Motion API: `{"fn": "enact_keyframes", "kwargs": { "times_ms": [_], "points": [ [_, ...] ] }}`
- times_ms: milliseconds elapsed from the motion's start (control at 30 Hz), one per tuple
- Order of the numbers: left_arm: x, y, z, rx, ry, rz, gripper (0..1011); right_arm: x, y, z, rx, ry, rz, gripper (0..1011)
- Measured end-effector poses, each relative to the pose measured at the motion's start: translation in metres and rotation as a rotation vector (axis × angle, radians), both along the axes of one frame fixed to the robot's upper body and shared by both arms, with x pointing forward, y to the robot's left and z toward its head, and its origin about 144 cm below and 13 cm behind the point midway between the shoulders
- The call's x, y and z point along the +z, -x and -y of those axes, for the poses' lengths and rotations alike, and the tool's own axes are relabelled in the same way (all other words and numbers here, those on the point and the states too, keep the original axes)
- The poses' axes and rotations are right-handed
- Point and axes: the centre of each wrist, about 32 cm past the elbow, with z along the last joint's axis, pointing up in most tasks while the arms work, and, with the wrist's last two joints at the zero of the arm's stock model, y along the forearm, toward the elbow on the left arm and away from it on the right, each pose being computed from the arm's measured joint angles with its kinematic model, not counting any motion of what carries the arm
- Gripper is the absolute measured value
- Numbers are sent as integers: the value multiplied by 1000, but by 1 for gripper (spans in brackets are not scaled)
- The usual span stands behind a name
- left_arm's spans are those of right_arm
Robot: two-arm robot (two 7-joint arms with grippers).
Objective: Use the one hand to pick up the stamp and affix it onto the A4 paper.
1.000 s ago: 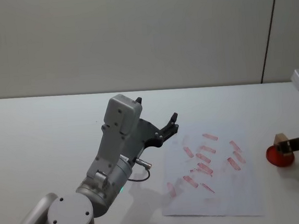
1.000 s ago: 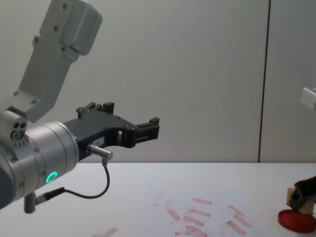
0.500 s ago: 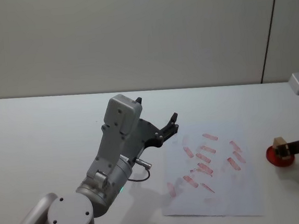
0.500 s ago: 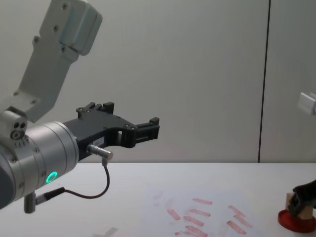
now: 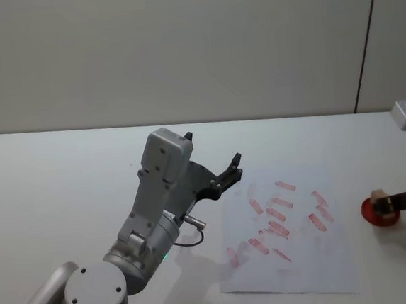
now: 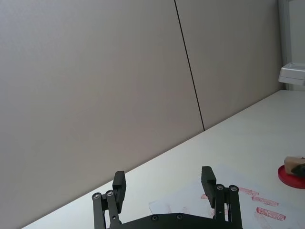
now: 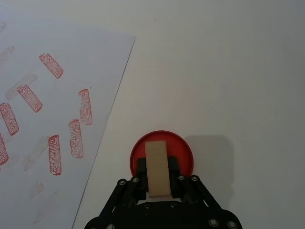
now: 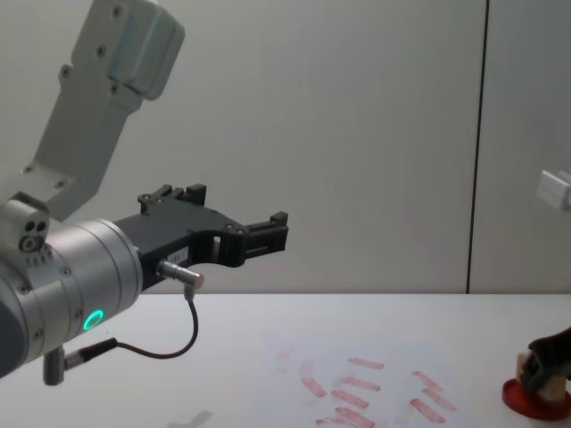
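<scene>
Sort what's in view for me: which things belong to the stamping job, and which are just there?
In the job:
- stamp, held by the right gripper on the red ink pad
- A4 paper, already carrying red prints

Just there:
- left gripper, open and raised above the table, beside the paper
- white table

Plain pale grey wall [image 5: 180,47] is running across the whole back, 9 to 3 o'clock. A thin dark vertical seam [image 5: 365,38] is splitting its panels toward 2 o'clock. White tabletop [image 5: 55,172] is meeting the wall base in a straight line, spreading forward to 6 o'clock. Light is falling soft and even, casting faint shadows on the surface.
</scene>
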Motion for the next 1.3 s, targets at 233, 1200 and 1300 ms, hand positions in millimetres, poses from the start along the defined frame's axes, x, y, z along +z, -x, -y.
{"fn": "enact_keyframes", "kwargs": {
  "times_ms": [233,1200,1300],
  "points": [
    [0,0,0,0,0,0,1002,0,0,0,-1,1,-1,423],
    [0,0,0,0,0,0,1002,0,6,1,31,-30,78,1001],
    [0,0,0,0,0,0,1002,1,8,2,50,-45,113,1001]
  ]
}}
